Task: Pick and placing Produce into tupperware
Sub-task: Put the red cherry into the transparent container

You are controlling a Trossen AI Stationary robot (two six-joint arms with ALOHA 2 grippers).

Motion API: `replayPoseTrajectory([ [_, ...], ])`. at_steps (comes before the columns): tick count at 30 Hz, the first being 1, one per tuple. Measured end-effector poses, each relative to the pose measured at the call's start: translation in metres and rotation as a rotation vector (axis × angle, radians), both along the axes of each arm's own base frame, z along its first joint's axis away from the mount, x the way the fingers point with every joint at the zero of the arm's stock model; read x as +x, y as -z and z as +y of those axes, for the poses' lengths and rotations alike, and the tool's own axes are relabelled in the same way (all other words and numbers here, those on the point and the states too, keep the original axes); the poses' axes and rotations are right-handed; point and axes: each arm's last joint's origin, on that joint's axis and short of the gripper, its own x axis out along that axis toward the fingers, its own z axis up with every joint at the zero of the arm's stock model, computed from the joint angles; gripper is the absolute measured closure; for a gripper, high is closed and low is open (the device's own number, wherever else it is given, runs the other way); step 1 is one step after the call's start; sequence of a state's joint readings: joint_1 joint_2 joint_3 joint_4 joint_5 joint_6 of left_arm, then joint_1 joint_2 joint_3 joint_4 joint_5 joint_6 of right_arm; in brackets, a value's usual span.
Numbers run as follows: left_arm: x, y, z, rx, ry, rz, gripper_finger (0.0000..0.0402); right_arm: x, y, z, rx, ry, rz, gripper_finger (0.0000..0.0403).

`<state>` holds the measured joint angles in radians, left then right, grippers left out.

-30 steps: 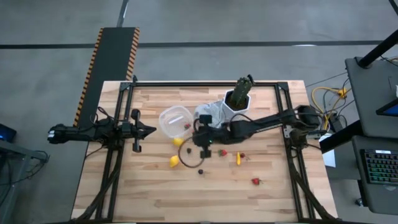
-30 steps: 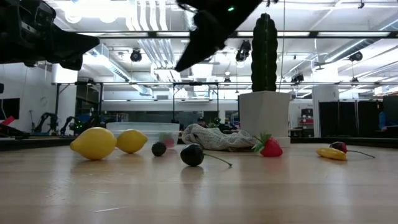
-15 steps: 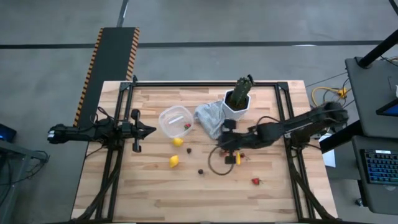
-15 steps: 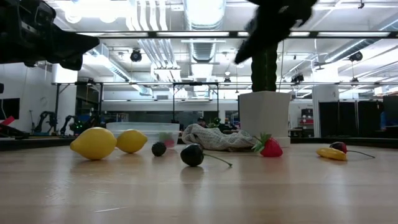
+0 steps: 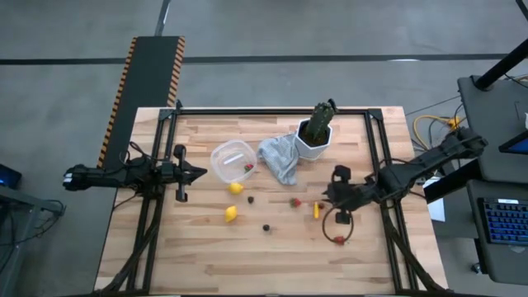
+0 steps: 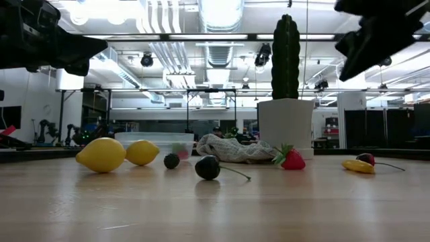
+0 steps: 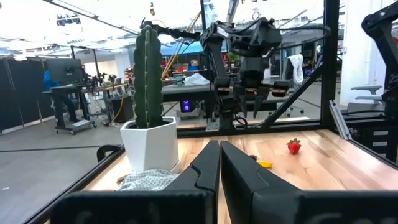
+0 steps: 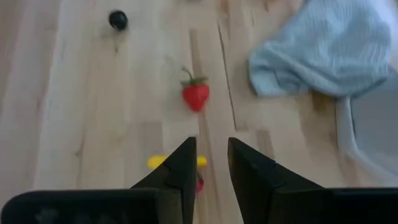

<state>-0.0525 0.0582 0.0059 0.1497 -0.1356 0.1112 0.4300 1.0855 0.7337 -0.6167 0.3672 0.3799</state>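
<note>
So the right gripper (image 5: pixel 337 200) is sitting over the right-middle of the bench (image 5: pixel 206 264) in the high view, right of the thin yellow-orange piece (image 5: pixel 315 210), and its jaws are a little apart with nothing between them, which the right wrist view shows pretty clearly. That same wrist view looks past the jaws at 1 strawberry (image 8: pixel 196 95), a dark round piece (image 8: pixel 117 20) further off and the grey cloth (image 8: pixel 329 53). The left gripper (image 5: pixel 200 173) is parked at the left-middle of the frame, jaws pressed together and empty. The tupperware (image 5: pixel 232 160) is just right of it, upper-middle of the bench, with 1 red piece (image 5: pixel 248 167) inside near its right wall. Below it are 2 lemons (image 5: pixel 236 188), 1 just under the container and the other lower down. The cactus pot (image 5: pixel 314 138) is at the upper right of the bench, touching the cloth. Another strawberry (image 5: pixel 337 240) lies lower right, under the right arm, with a dark cable loop around it.
</note>
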Motion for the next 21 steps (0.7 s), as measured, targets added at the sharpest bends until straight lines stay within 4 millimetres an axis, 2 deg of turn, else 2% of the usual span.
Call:
replayPoseTrajectory([
  [5, 0.000, 0.000, 0.000, 0.000, 0.000, 0.000, 0.0402, -0.009, 0.020, -0.001, 0.012, 0.025, 0.063, 0.0306],
  [10, 0.000, 0.000, 0.000, 0.000, 0.000, 0.000, 0.0402, -0.014, 0.040, -0.001, 0.068, 0.047, 0.147, 0.0273],
  [18, 0.000, 0.000, 0.000, 0.000, 0.000, 0.000, 0.0402, -0.006, 0.060, 0.003, 0.119, 0.056, 0.090, 0.0224],
  [21, 0.000, 0.000, 0.000, 0.000, 0.000, -0.001, 0.0402, -0.007, 0.070, 0.002, 0.101, 0.068, 0.136, 0.0213],
])
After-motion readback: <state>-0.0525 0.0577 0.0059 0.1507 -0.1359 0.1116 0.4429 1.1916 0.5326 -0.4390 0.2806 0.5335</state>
